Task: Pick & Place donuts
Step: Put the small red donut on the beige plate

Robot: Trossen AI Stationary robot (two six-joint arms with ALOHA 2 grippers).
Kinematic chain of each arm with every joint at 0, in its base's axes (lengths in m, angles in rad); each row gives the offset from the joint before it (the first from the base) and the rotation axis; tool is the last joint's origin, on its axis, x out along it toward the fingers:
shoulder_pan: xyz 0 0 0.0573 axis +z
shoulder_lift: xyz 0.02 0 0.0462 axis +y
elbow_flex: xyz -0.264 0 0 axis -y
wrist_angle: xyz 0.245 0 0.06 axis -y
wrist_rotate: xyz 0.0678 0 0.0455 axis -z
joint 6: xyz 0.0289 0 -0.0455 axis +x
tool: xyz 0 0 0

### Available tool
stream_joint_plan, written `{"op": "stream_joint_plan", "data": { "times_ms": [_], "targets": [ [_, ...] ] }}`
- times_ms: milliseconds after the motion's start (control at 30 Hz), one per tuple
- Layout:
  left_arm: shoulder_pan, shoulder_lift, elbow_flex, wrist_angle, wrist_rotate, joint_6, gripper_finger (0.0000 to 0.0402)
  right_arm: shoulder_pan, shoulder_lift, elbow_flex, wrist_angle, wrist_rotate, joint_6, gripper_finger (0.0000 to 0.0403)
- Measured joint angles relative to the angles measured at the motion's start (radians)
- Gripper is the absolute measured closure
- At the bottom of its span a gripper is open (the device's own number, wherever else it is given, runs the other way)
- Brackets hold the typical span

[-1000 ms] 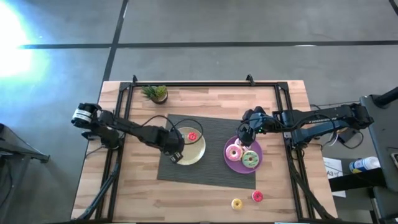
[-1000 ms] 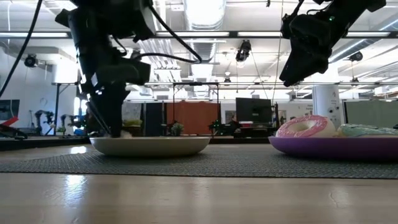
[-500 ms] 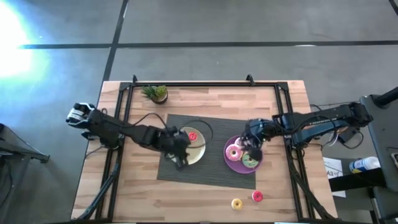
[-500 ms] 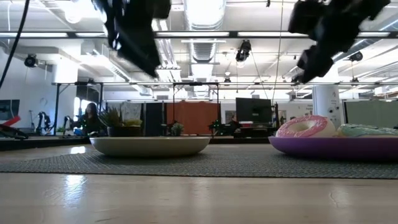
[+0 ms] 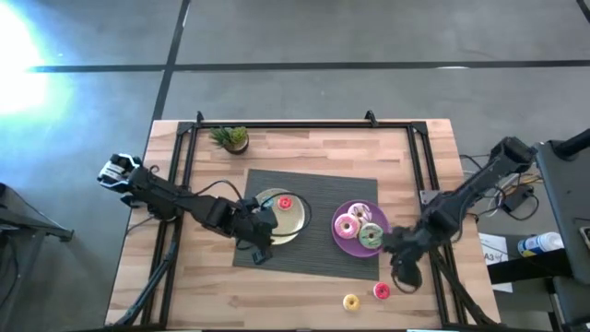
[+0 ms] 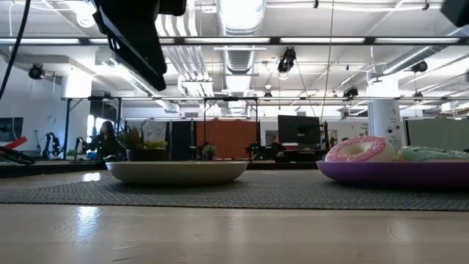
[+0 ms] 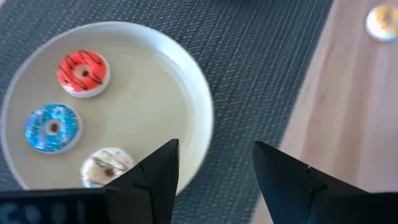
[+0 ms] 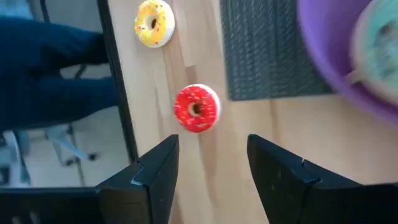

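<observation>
A cream-yellow plate (image 5: 293,221) on the dark mat holds a red donut (image 7: 83,73), a blue donut (image 7: 52,127) and a whitish donut (image 7: 107,167). My left gripper (image 7: 214,180) hangs open above the plate's near rim (image 5: 260,245), holding nothing. The purple plate (image 5: 343,242) carries a pink donut (image 5: 348,226), a green donut (image 5: 371,237) and one more donut behind them. A red donut (image 8: 196,107) and a yellow donut (image 8: 154,23) lie flat on the bare wood near the front edge. My right gripper (image 8: 208,168) is open above the wood, beside the red donut (image 5: 382,291).
The dark woven mat (image 5: 318,189) lies under both plates. A small potted plant (image 5: 230,138) stands at the far left. Black frame rails (image 5: 419,157) run along the table's sides. The right wrist view shows something blue past the table's edge (image 8: 50,68).
My left gripper has risen off the cream-yellow plate and drawn a little toward the near edge. My right gripper has swung from above the purple plate toward the near right, ending by the red donut on the wood. The donuts have stayed put.
</observation>
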Motion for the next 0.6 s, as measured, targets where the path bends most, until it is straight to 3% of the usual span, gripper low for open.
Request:
{"op": "stream_joint_plan", "data": {
  "times_ms": [133,233,600],
  "targets": [
    [0.001,0.0,0.0,-0.026,-0.004,0.068,0.0223,0.088,0.091,-0.02,0.125,0.064,0.185,0.0223],
    [0.001,0.0,0.0,-0.024,-0.006,0.099,0.0223,0.122,0.179,-0.019,0.125,0.124,0.25,0.0221],
    [-0.02,-0.001,0.0,-0.124,-0.005,0.14,0.0223,0.14,0.411,0.071,0.132,0.106,0.252,0.0204]
  ]
}}
